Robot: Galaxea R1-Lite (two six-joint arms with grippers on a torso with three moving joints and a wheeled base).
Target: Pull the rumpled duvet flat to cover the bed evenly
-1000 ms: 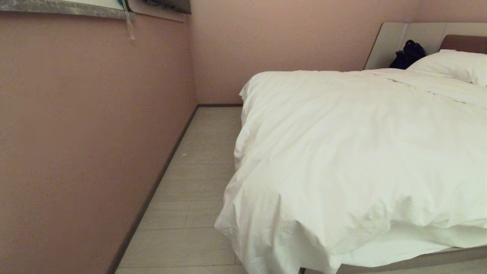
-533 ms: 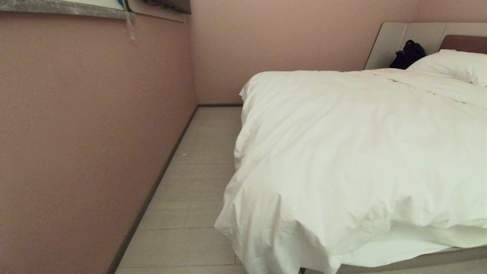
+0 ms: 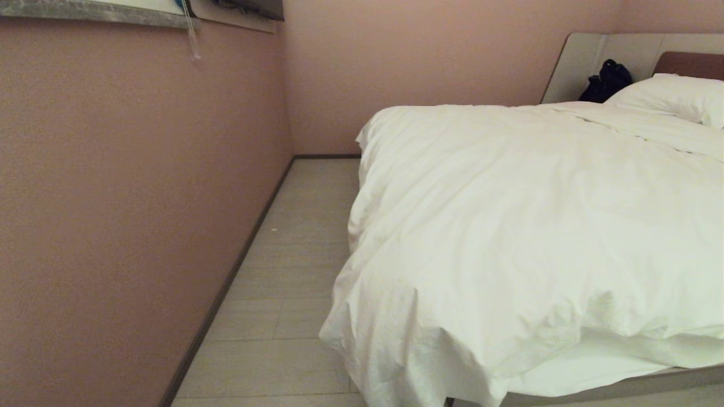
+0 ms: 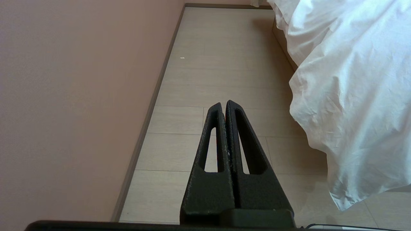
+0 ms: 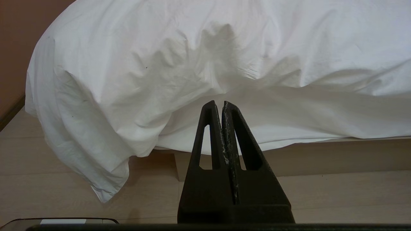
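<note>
The white duvet [image 3: 509, 226] lies rumpled over the bed [image 3: 622, 387], bunched toward the bed's left side, its corner [image 3: 373, 350] hanging low toward the floor. At the foot a strip of white sheet [image 3: 594, 367] shows below the duvet's edge. Neither arm appears in the head view. My left gripper [image 4: 223, 103] is shut and empty, over the floor beside the hanging duvet [image 4: 346, 96]. My right gripper [image 5: 217, 103] is shut and empty, facing the duvet [image 5: 205, 57] at the foot of the bed, apart from it.
A pink wall [image 3: 124, 198] runs along the left, leaving a narrow strip of pale floor [image 3: 294, 271] between it and the bed. A white pillow [image 3: 673, 96] and a dark bag [image 3: 606, 80] sit by the headboard [image 3: 628, 51].
</note>
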